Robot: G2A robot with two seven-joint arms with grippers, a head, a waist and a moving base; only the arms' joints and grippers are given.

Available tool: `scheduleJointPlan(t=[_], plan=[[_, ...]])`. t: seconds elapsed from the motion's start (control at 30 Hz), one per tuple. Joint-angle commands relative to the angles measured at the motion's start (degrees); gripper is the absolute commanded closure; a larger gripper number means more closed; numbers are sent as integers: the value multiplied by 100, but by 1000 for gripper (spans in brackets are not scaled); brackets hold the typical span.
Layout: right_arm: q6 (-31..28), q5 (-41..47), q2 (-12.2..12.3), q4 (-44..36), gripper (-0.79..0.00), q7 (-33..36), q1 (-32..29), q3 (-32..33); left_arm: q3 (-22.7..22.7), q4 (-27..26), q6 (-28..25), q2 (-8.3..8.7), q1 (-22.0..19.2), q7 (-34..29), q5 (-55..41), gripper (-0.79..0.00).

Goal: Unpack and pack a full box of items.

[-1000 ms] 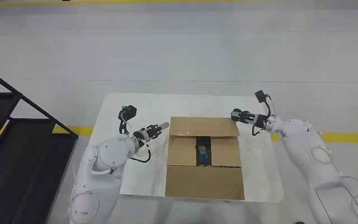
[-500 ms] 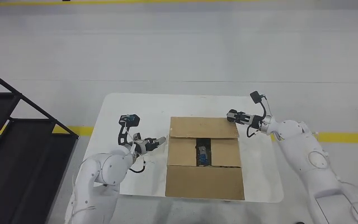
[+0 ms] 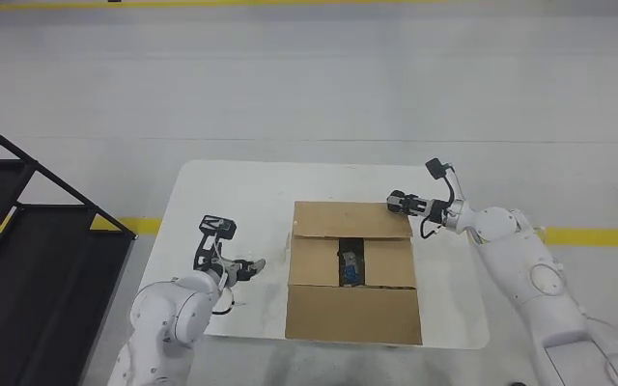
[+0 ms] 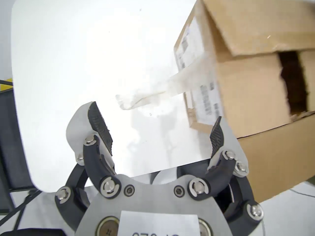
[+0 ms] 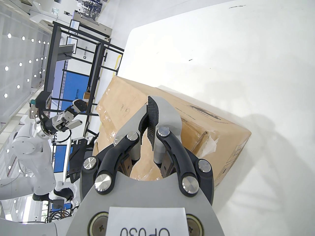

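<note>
A brown cardboard box (image 3: 352,309) stands on the white table (image 3: 232,193), its top flaps partly open around a dark gap. A blue item (image 3: 350,268) shows in that gap. In the left wrist view the box (image 4: 246,79) has a loose strip of clear tape (image 4: 152,92) trailing from its side onto the table. My left gripper (image 3: 253,264) (image 4: 157,126) is open and empty, left of the box and apart from it. My right gripper (image 3: 394,203) (image 5: 150,114) is shut, its pads together, right over the far flap (image 5: 128,99) near its right corner.
A black rack (image 3: 39,261) stands off the table's left edge. Bare table lies left of and behind the box, with a narrower strip (image 3: 449,280) to its right. The box's near flap (image 3: 353,315) reaches the table's front edge.
My left gripper has drawn back from the box's left side toward the near left. My right gripper has shifted slightly left along the far flap's corner.
</note>
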Motion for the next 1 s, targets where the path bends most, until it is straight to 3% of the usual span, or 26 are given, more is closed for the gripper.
scheduleJointPlan(t=[0.0,0.2,0.33,0.67,0.97], plan=[[11,-5,-6,-29,0,-3,-17,-18,-31,32,-275,38,221,80,375,-785],[27,-29,-22,-79,0,22,-41,-74,173,91,-600,60,495,114,368,-785],[30,-41,-28,-80,0,43,-39,-94,373,149,-651,55,505,130,288,-785],[-28,-70,-23,-70,0,83,-69,-114,385,180,-673,57,519,127,293,-785],[-83,-53,-8,-34,0,85,-103,-92,779,363,-1211,100,612,-85,497,-785]])
